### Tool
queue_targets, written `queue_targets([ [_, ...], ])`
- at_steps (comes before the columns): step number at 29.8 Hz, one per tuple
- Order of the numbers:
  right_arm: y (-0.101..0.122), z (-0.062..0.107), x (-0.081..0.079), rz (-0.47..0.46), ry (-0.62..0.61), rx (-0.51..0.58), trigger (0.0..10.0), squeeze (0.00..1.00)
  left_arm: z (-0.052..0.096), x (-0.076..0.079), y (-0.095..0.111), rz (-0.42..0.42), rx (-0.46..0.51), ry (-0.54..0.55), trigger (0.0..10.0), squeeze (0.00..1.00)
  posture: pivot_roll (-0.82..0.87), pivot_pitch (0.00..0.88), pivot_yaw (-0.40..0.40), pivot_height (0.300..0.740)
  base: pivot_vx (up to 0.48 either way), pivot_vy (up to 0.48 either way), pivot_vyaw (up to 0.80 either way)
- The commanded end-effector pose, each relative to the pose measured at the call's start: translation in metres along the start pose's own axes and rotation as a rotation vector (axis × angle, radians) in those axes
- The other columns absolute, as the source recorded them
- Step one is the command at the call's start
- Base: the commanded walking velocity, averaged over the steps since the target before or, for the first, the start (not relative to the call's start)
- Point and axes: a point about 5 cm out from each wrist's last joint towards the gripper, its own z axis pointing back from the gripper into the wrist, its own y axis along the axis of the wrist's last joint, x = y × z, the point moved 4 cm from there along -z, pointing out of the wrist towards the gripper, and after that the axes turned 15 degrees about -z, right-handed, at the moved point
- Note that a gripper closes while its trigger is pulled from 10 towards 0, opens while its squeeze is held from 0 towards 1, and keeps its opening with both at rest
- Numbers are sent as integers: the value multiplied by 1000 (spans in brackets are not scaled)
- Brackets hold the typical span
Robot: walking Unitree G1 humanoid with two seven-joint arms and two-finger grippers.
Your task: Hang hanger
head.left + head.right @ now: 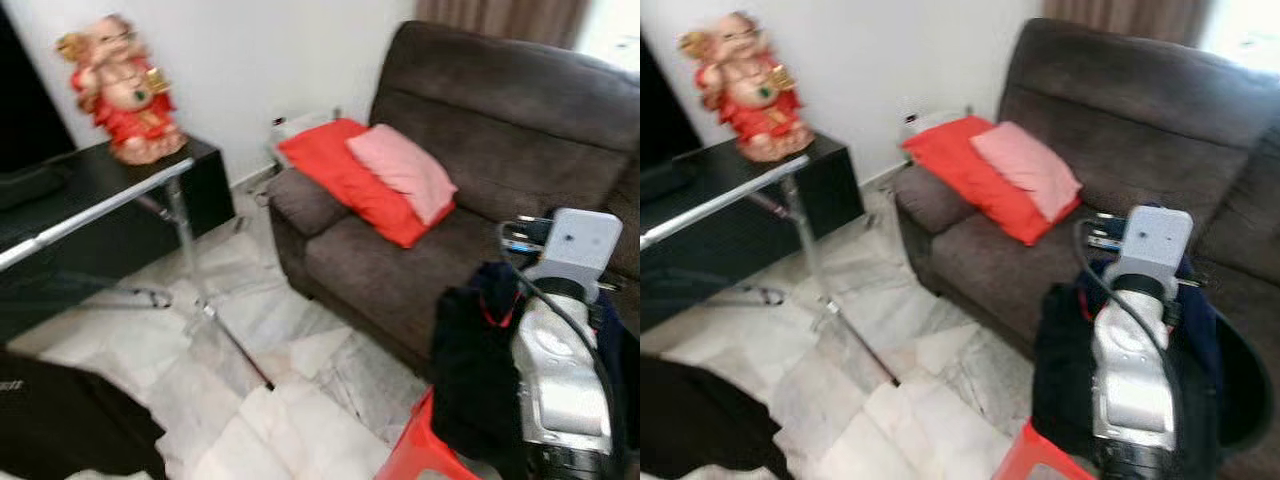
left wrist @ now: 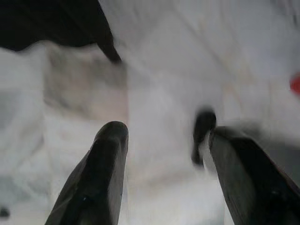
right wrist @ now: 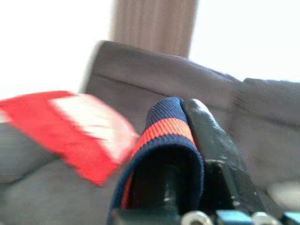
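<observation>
A dark navy garment with a red-striped collar hangs from my right arm, low on the right in front of the sofa. In the right wrist view the collar is folded over one finger, and my right gripper is shut on it. No hanger can be made out inside the cloth. A silver clothes rail on thin legs stands to the left, with a black hanger hanging on the part I see. My left gripper hangs open over the pale marble floor.
A brown sofa with a red cushion and a pink cushion stands on the right. A red stool is below the garment. A red figurine sits on a black cabinet. Black cloth lies lower left.
</observation>
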Motion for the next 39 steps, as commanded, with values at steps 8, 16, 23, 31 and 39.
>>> queue_targets([
  [8, 47, 0, -39, 201, 199, 271, 10000, 0, 2, -5, -7, 23, -14, 12, 10000, 0, -35, 10, 24, 740, 0, 0, 794],
  [16, 35, -8, -24, 275, 123, 213, 10000, 0, 3, -3, -11, 27, -26, 6, 10000, 0, -33, 18, 23, 740, 0, 0, 796],
  [23, 20, -18, -20, 290, 150, 128, 10000, 0, 4, -2, -17, 26, -47, 0, 10000, 0, -29, 19, 22, 740, 0, 0, 800],
  [31, 20, -31, -20, 82, 168, 66, 10000, 0, 6, -6, -25, 25, -73, 5, 10000, 0, -29, 22, 30, 740, 0, 0, 700],
  [39, 42, 19, -111, -68, 900, 84, 10000, 0, 8, -8, -31, 23, -98, 4, 10000, 0, -31, 19, 33, 740, 0, 0, 0],
])
